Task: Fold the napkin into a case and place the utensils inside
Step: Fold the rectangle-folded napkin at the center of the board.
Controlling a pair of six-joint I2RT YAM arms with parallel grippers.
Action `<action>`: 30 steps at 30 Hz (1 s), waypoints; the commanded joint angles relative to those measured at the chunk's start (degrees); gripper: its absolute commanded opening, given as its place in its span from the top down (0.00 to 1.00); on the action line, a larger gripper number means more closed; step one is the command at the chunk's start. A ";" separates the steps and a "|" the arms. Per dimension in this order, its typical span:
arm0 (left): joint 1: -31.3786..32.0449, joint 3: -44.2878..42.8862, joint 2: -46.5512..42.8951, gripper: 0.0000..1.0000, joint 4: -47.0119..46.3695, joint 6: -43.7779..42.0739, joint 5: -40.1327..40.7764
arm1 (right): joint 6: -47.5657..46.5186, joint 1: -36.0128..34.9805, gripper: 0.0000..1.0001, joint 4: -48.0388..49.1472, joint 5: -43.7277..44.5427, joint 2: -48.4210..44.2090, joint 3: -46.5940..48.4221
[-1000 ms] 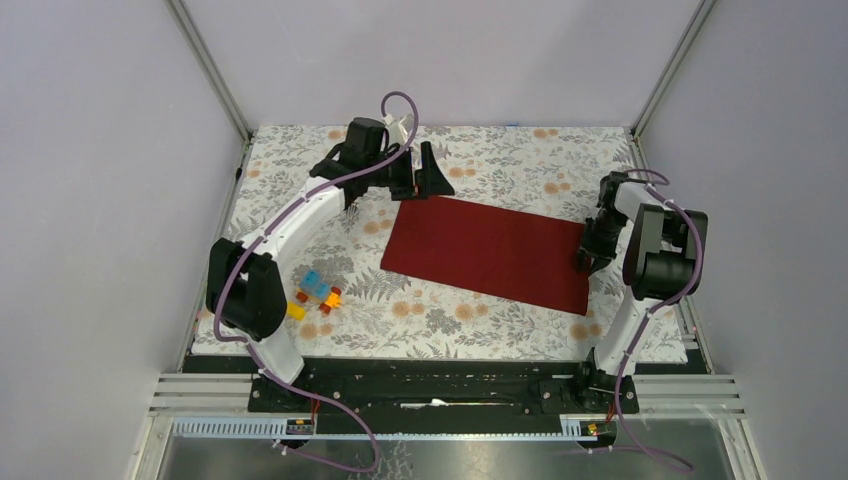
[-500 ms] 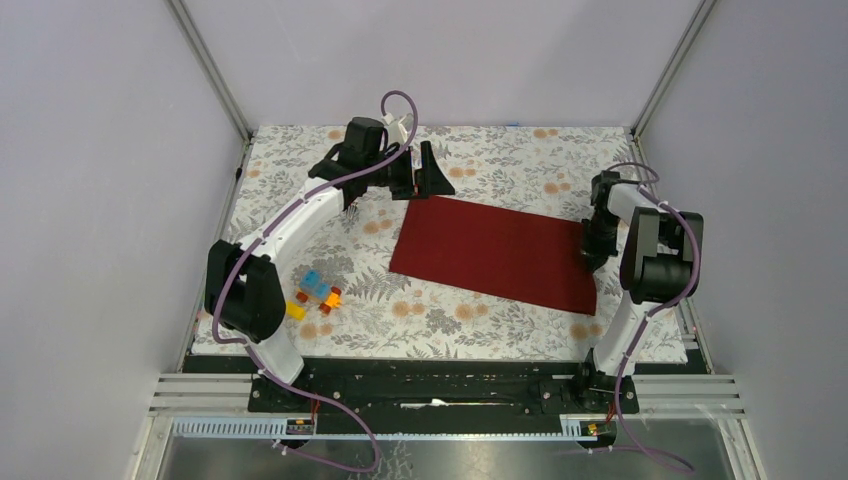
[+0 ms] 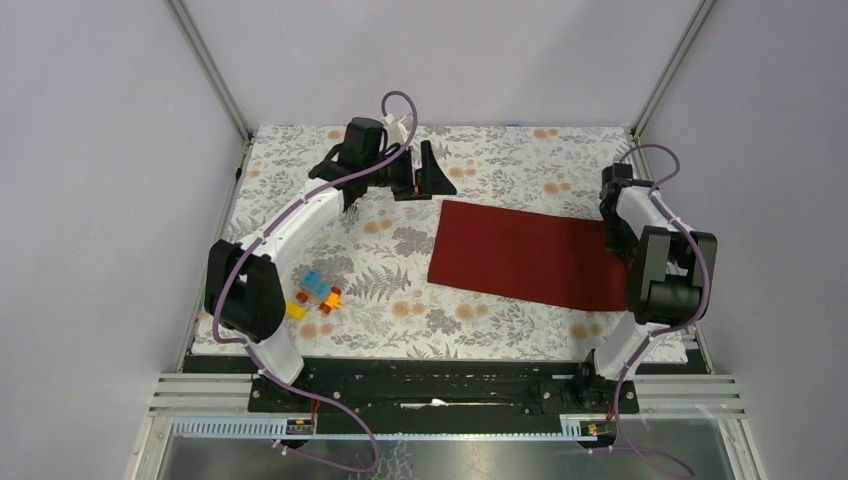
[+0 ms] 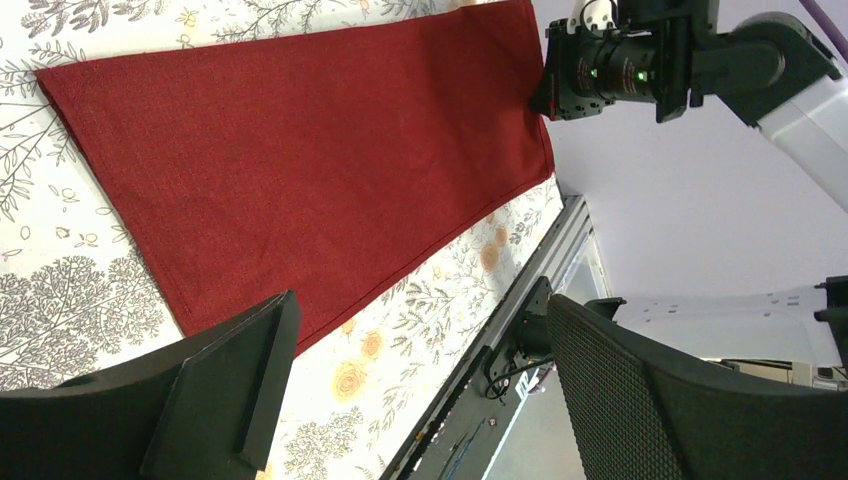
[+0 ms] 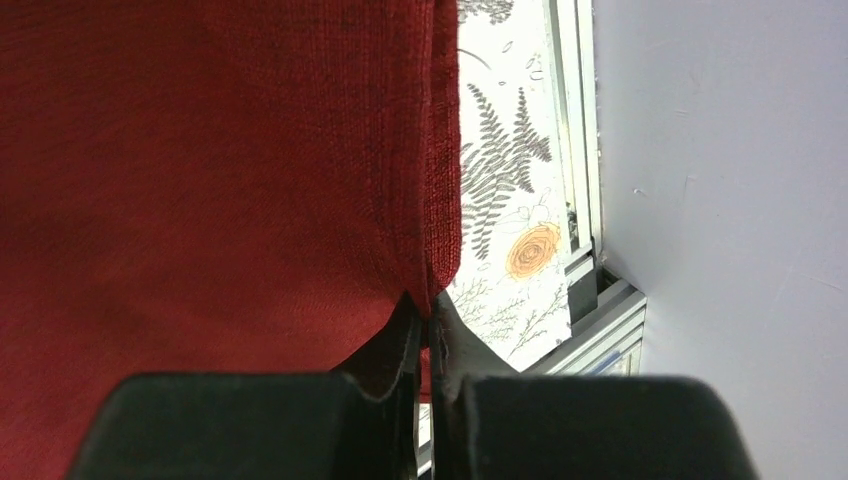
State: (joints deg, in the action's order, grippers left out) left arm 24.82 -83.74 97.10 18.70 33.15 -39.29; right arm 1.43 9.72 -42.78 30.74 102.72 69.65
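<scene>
The dark red napkin (image 3: 530,255) lies flat as a long rectangle on the floral table, right of centre. My right gripper (image 3: 614,240) is shut on the napkin's right edge; in the right wrist view the cloth (image 5: 200,150) is pinched at its hem between the jaws (image 5: 428,315). My left gripper (image 3: 420,180) hangs open above the table, just beyond the napkin's far left corner, with nothing between its fingers (image 4: 420,310). In the left wrist view the napkin (image 4: 300,160) stretches toward the right gripper (image 4: 550,95). A fork is partly in view beside the left arm.
A small heap of colourful toy blocks (image 3: 315,293) sits near the left arm's base. A black and metal rail (image 3: 440,385) runs along the near edge. A metal frame edge (image 5: 575,150) and the grey wall lie close to the right of the napkin.
The right gripper has shut on the napkin's right edge and pulled the cloth to the right, away from the left gripper. The left arm has not moved.
</scene>
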 commanded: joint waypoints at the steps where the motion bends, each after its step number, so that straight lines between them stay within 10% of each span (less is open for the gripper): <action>1: -0.92 1.05 -2.17 0.01 -4.23 1.31 -2.81 | 1.69 -7.00 1.00 -0.72 -1.93 -5.64 -0.72; 16: -3.67 1.61 -1.35 0.01 -4.94 1.72 -3.17 | 10.72 -39.03 1.00 -6.33 -21.42 13.69 23.76; 30: -6.54 1.87 -1.52 0.01 -5.41 2.20 -3.80 | 11.01 -43.37 1.00 -5.84 -36.22 24.07 35.18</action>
State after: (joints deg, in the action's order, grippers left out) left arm 19.55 -81.95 97.10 16.21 34.87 -41.45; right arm 12.27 -33.01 -47.59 0.93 125.95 101.69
